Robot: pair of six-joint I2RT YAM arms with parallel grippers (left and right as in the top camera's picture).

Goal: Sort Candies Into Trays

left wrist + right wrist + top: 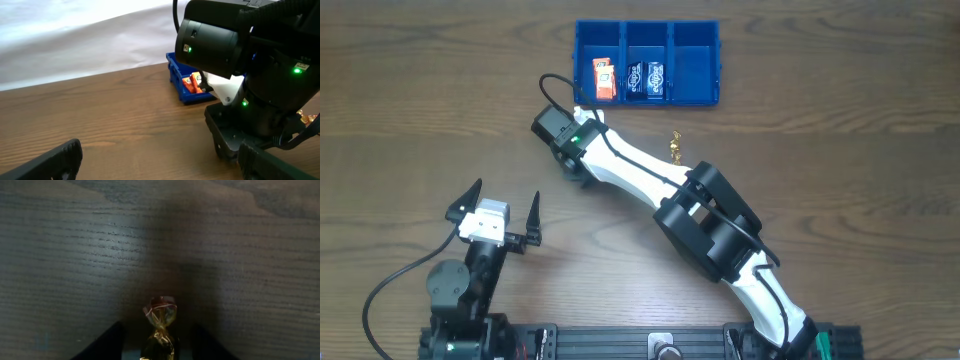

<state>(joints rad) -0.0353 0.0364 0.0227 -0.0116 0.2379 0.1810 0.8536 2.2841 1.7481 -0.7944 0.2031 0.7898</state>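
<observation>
Top view: a blue three-compartment tray (670, 101) sits at the middle of the bench's (840, 120) far edge. Its left compartment holds two orange candies (604, 80), its middle one two blue candies (650, 77). A loose gold candy (675, 148) lies near the tray's front. The left gripper (502, 208) sits near the front left corner, fingers spread, holding nothing.

Left wrist view: the right arm (235, 55) stands beside the tray.

Right wrist view: the right gripper (159, 341) is closing on a gold-wrapped candy (160, 311), lying on the wood. It is likely light, with slippery, crinkly foil. The firm middle should give a surer hold than the twisted ends.
</observation>
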